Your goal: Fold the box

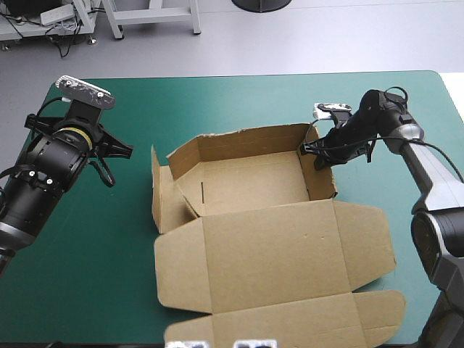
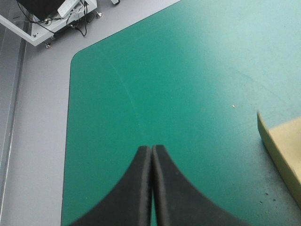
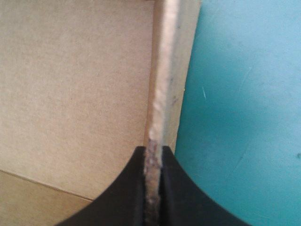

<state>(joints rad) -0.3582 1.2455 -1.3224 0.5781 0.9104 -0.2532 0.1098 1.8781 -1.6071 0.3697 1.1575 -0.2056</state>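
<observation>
The brown box (image 1: 250,185) stands mid-table as an open tray with back and side walls raised, its big lid (image 1: 275,257) lying flat toward the near edge. My right gripper (image 1: 317,156) is shut on the box's right wall (image 3: 162,89); the wall's top edge runs straight ahead from between the black fingers (image 3: 175,188). My left gripper (image 1: 119,151) hovers left of the box, shut with nothing in it (image 2: 151,155), over bare teal-green cover. A corner of the box (image 2: 282,146) shows beside it.
The left side flap (image 1: 161,192) of the box leans outward on the table. Bare teal-green cover (image 1: 94,268) lies left of the box and behind it. The table's far left corner (image 2: 75,59) is ahead of my left gripper.
</observation>
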